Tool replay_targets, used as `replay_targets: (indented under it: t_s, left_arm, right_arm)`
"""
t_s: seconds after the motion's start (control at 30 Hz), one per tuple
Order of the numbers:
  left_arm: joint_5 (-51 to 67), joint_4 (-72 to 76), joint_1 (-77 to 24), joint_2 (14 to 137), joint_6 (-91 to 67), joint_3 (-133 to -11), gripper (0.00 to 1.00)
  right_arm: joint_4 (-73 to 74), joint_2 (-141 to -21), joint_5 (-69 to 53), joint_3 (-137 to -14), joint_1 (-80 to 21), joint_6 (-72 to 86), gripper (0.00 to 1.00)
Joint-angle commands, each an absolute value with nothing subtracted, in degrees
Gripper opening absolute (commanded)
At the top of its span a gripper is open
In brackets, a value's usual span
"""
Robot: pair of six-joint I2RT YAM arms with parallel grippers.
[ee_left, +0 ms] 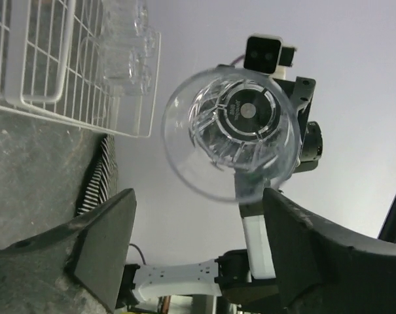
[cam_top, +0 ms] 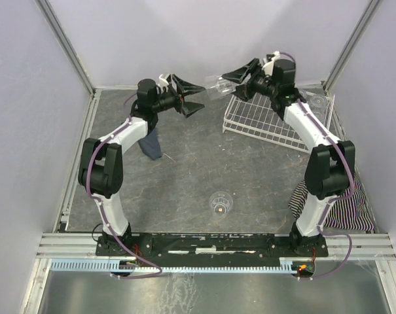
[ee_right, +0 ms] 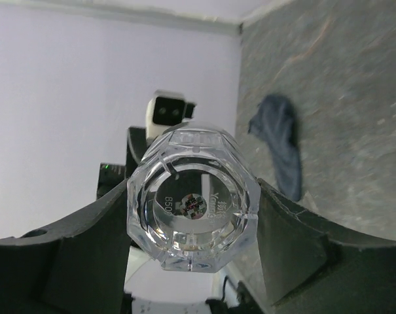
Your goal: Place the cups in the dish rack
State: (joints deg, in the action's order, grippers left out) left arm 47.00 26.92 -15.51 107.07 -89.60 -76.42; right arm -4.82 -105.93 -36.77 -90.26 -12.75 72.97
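Note:
My right gripper [cam_top: 232,86] is shut on a clear faceted cup [cam_top: 216,86] and holds it sideways in the air left of the white wire dish rack [cam_top: 266,121]. In the right wrist view the cup's base [ee_right: 194,209] sits between my fingers [ee_right: 86,261]. My left gripper [cam_top: 200,97] is open and empty, facing the cup's mouth from the left. In the left wrist view the cup [ee_left: 227,131] hangs just beyond my gripper [ee_left: 198,203]. Clear cups [cam_top: 319,104] stand in the rack's far right corner and also show in the left wrist view [ee_left: 126,46]. Another cup [cam_top: 220,203] stands on the table near the front.
A dark blue cloth [cam_top: 150,145] lies under my left arm. A striped cloth [cam_top: 351,203] lies by my right arm's base. The table [cam_top: 184,170] is dark grey, with purple walls and metal rails around it.

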Motion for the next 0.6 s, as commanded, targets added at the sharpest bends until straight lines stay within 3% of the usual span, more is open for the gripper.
replay_targets:
  t_s: [0.0, 0.3, 0.57]
  left_arm:
    - [45.83, 14.99, -15.77, 110.7, -75.15, -85.68, 0.9]
    - [34.03, -22.21, -18.26, 122.57, -43.04, -113.5, 0.92]
    - [24.32, -33.6, -23.21, 130.26, -30.67, -127.57, 0.78]
  right_arm:
    - [1.76, -104.0, -33.5, -96.86, -8.64, 63.73, 0.27]
    - [25.9, -106.5, -21.56, -110.91, -4.54, 41.26, 0.25]
    - [36.06, -108.44, -10.69, -117.36, -4.56, 29.01, 0.25]
